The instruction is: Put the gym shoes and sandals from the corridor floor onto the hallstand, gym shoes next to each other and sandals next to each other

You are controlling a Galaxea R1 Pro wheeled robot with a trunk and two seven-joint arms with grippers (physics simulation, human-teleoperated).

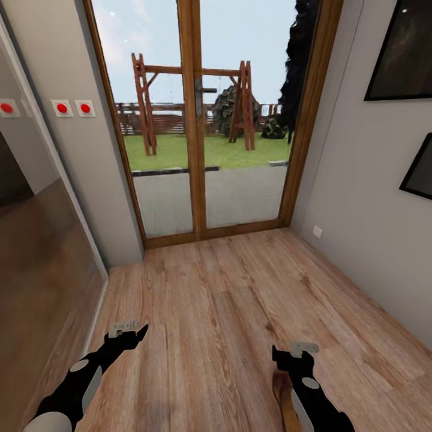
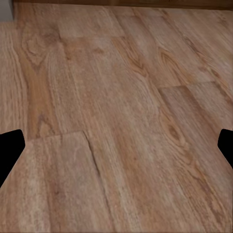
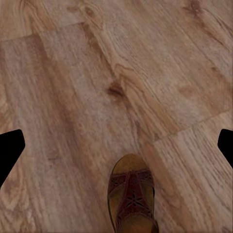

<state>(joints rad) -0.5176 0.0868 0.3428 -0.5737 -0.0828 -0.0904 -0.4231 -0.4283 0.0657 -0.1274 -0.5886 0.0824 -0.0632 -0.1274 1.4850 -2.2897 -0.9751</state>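
One dark brown sandal [image 3: 131, 196] with a tan insole lies flat on the corridor floor [image 1: 228, 300]. In the head view a sliver of the sandal [image 1: 280, 389] shows just left of my right arm. My right gripper [image 1: 294, 354] hovers over the floor with its fingers [image 3: 9, 148] spread wide; it is open and empty, with the sandal's toe a little short of the gap. My left gripper [image 1: 129, 333] is also open over bare planks [image 2: 116, 121], holding nothing. The gym shoes and the hallstand are out of view.
A wood-framed glass double door [image 1: 198, 120] closes the corridor ahead. A mirrored sliding panel [image 1: 36, 270] runs along the left, and a grey wall [image 1: 366, 228] with dark framed pictures [image 1: 402, 54] along the right. Wood floor stretches between them.
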